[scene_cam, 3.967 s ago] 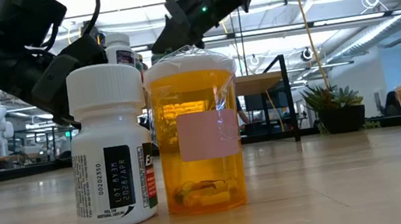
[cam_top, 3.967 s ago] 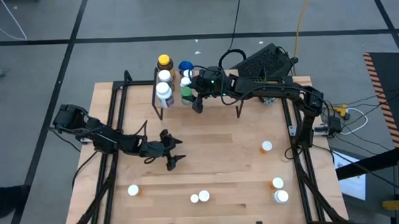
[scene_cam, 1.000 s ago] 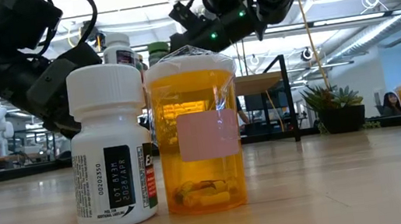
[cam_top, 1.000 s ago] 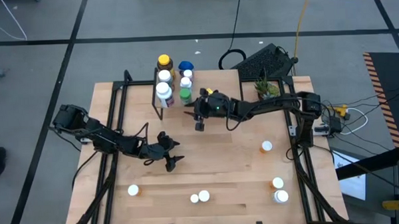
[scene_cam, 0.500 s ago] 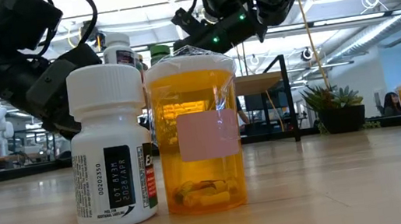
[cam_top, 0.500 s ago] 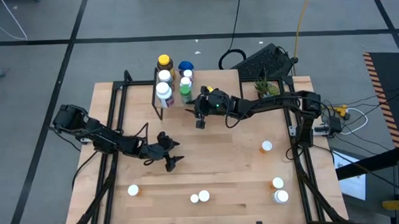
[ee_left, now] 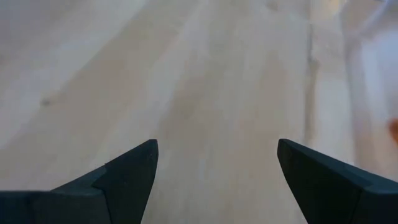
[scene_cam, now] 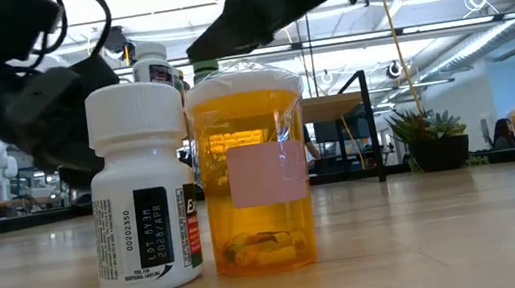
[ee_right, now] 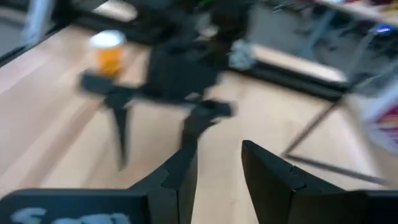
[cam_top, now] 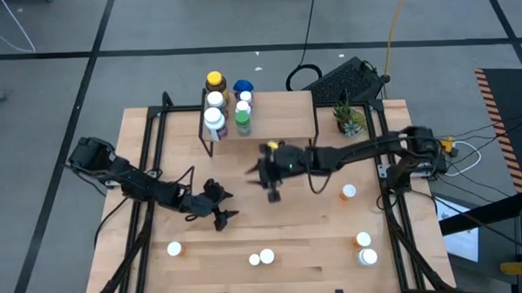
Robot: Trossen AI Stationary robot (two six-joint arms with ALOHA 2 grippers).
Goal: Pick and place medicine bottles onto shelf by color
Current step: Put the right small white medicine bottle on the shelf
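The shelf (cam_top: 277,111) stands at the table's far middle. At its left end stand several medicine bottles, among them a yellow-capped one (cam_top: 214,80), a blue-capped one (cam_top: 242,86) and a green one (cam_top: 242,122). Other bottles stand loose on the table: a white-capped pair (cam_top: 261,257) near the front edge, with one (cam_top: 175,249) to their left and one (cam_top: 348,192) to their right. My right gripper (cam_top: 274,192) hovers open over the table's middle, near of the shelf, with nothing between its fingers (ee_right: 180,180). My left gripper (cam_top: 225,216) is wide open over bare wood (ee_left: 217,124), left of the right gripper.
A small potted plant (cam_top: 347,117) stands right of the shelf. Two more bottles (cam_top: 365,248) stand at the near right corner. In the low view a white bottle (scene_cam: 141,191) and an orange bottle (scene_cam: 250,165) stand side by side close to the camera. Dark frame rails run along both table sides.
My right gripper has drawn away from the shelf toward the table's near edge and out over the table's middle, holding nothing. My left gripper has shifted a little toward the near edge. The bottles have kept their places.
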